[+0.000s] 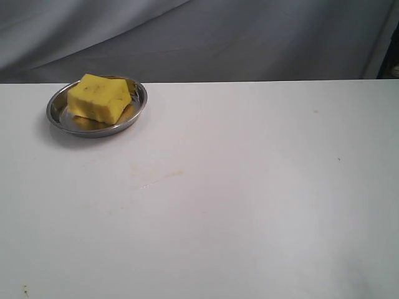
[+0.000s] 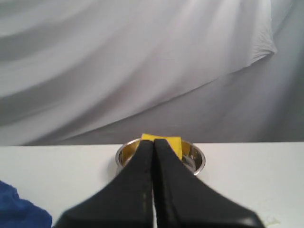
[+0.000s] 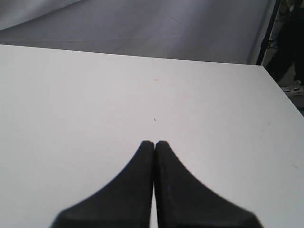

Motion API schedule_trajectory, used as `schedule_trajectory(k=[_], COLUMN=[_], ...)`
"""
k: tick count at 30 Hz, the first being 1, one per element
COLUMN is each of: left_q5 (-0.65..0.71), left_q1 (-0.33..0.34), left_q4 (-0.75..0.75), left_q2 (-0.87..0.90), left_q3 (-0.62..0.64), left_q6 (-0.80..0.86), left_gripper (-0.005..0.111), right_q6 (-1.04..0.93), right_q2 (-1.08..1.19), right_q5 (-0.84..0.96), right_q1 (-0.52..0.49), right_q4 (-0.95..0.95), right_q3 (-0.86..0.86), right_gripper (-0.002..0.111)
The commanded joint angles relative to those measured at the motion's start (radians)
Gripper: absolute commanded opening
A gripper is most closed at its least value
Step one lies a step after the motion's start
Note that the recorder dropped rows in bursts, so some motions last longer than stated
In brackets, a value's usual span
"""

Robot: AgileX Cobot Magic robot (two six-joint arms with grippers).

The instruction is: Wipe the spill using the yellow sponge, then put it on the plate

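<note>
The yellow sponge (image 1: 100, 97) lies in the steel plate (image 1: 61, 118) at the table's back left, tilted against the rim. No amber puddle shows; only a faint pale smear (image 1: 156, 179) marks the white tabletop near the middle. Neither gripper appears in the exterior view. In the left wrist view my left gripper (image 2: 153, 141) is shut with nothing in it, its black fingers pointing at the plate (image 2: 197, 161) and partly hiding the sponge (image 2: 173, 144). My right gripper (image 3: 154, 142) is shut and empty over bare white table.
A blue cloth (image 2: 21, 211) lies at the corner of the left wrist view. Grey fabric (image 1: 199, 37) hangs behind the table's back edge. A dark stand and clutter (image 3: 285, 42) are past the table's far corner in the right wrist view.
</note>
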Motion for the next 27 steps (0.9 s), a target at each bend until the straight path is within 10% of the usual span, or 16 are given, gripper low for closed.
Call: schedule_trajectory(k=[1, 27], left_q5=[-0.017, 0.004], left_q1=[0.004, 0.004], left_q4=[0.026, 0.058], left_q2=[-0.001, -0.001], left_q3=[0.084, 0.236], left_q6=[-0.017, -0.016], left_gripper=[0.0, 0.0], right_q6=[-0.002, -0.002], right_q2=[-0.004, -0.004], right_q5=[-0.003, -0.003], right_q1=[0.001, 0.001], right_q4=[0.004, 0.004], right_q3=[0.004, 0.004], right_gripper=[0.0, 0.0])
